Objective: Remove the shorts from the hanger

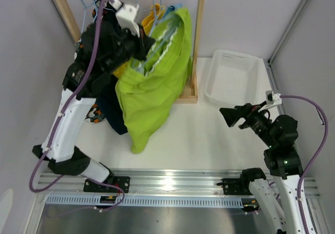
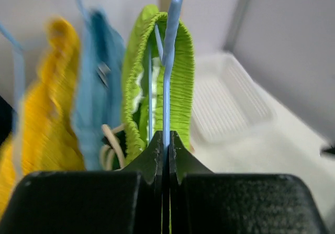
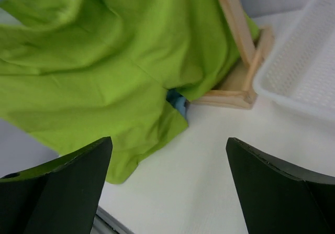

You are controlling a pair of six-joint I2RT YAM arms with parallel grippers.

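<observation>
Left fingers (image 2: 156, 159) were pinched tight on the thin wire of a blue hanger (image 2: 168, 77). The wire ran up from their tips through the gathered waistband of the lime green shorts (image 2: 184, 87). Those shorts hung on the hanger straight ahead of the tips, their legs draping down to the tabletop (image 1: 209, 129). Just left of the tips hung the light blue shorts (image 2: 99, 98), and beyond them the yellow shorts (image 2: 47, 119). Below the left fingers, by their arm, sat the dark navy shorts (image 1: 112, 113).

Right fingers (image 3: 277, 187) stood spread wide with nothing between them, well above the tabletop and well apart from the left fingers. Ahead and to their left lay the green fabric. Ahead and to their right was a white basket (image 3: 303, 71), with the foot of a wooden rack (image 3: 230, 95) between the two.
</observation>
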